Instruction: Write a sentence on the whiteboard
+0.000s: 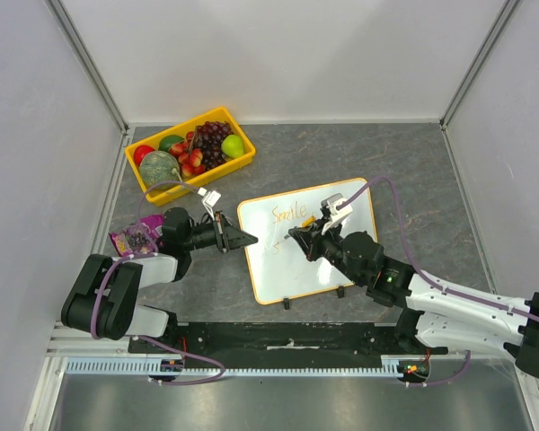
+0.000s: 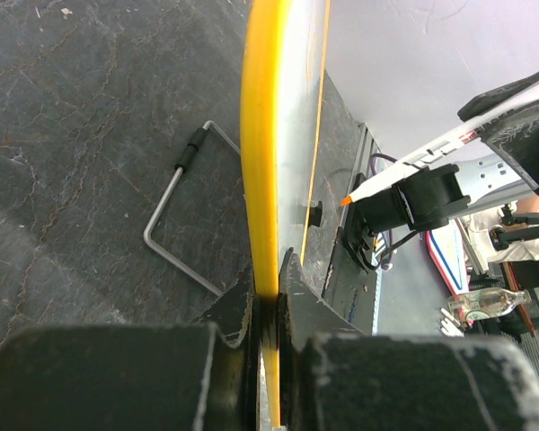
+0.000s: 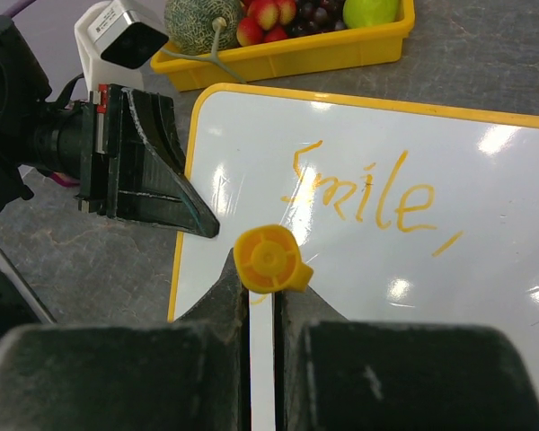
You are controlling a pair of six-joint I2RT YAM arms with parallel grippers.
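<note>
L gripper (image 2: 268, 301) is pressed tight on the left edge of the whiteboard (image 1: 310, 269), one jaw on each face of the yellow rim. Prob. there to stop the board sliding while the other arm writes. R gripper (image 3: 262, 292) is clamped on an orange marker (image 3: 269, 259), cap end facing the wrist cam and tip aimed down at the board. In the left wrist view the tip sits clear of the surface, with a visible gap.

Board is face-up on the dark tabletop (image 1: 431, 180), centre of the top view, lower right of the yellow fruit crate (image 1: 217, 176). It's turned a bit askew. Flat or tipped up at the held edge: can't tell. It has a glossy white face w/ glare spots, a thin orange-yellow border, rounded corners and two black feet (image 1: 287, 303) on its near edge.

The sentence (image 3: 364, 193) reads "Smile," in thin orange handwriting across the upper part of the board. There's a faint mark lower left by the tip, unreadable. My guess is the 2nd line is only starting.
</note>
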